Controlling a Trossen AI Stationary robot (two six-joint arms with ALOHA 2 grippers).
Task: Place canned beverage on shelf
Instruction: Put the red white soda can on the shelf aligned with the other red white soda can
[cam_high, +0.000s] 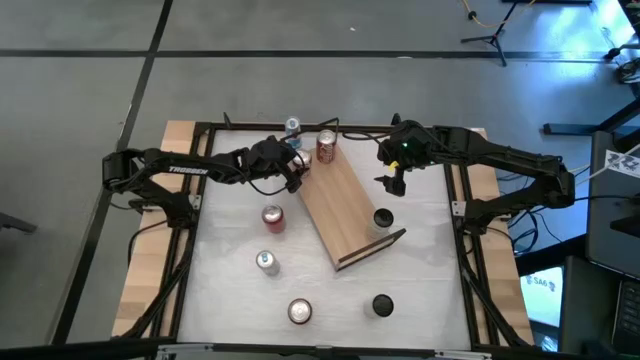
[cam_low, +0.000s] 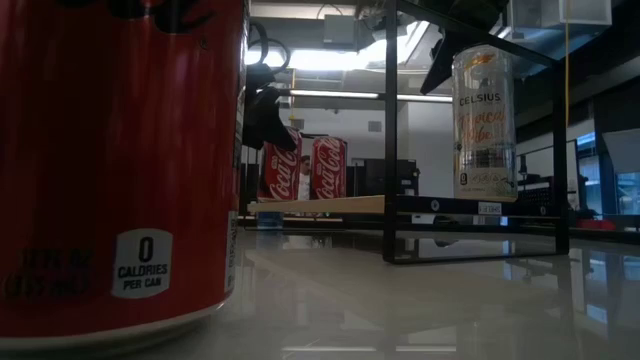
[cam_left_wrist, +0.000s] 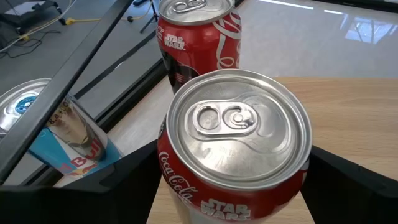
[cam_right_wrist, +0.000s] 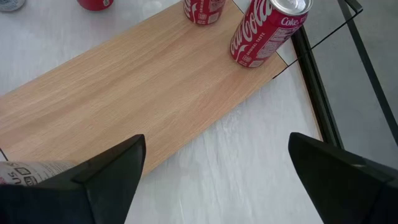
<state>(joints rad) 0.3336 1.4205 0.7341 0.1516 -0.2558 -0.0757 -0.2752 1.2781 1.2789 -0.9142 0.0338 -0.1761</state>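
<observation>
The shelf (cam_high: 345, 215) is a light-wood board lying slantwise on the white table. A red Coca-Cola can (cam_left_wrist: 236, 149) stands upright on its far end, between the fingers of my left gripper (cam_high: 297, 172), which reaches in from the left. A second red can (cam_high: 326, 147) stands on the shelf just beyond it. A pale Celsius can (cam_high: 382, 219) stands near the shelf's right edge. My right gripper (cam_high: 392, 183) hangs open above the shelf's right side, holding nothing. My left gripper has one finger (cam_left_wrist: 124, 180) close on each side of the can's wall (cam_left_wrist: 180, 186), coming in slanting down from the table's left. The can's top hides the gaps, so I cannot tell whether the fingers touch. The can stands upright on the shelf.
Loose cans stand on the table near the shelf: a blue one (cam_high: 292, 127) at the far edge, a red one (cam_high: 272, 217), a silver one (cam_high: 266, 262), another (cam_high: 299, 311) close to the low camera, and a black one (cam_high: 382, 305). Black frame rails border the table.
</observation>
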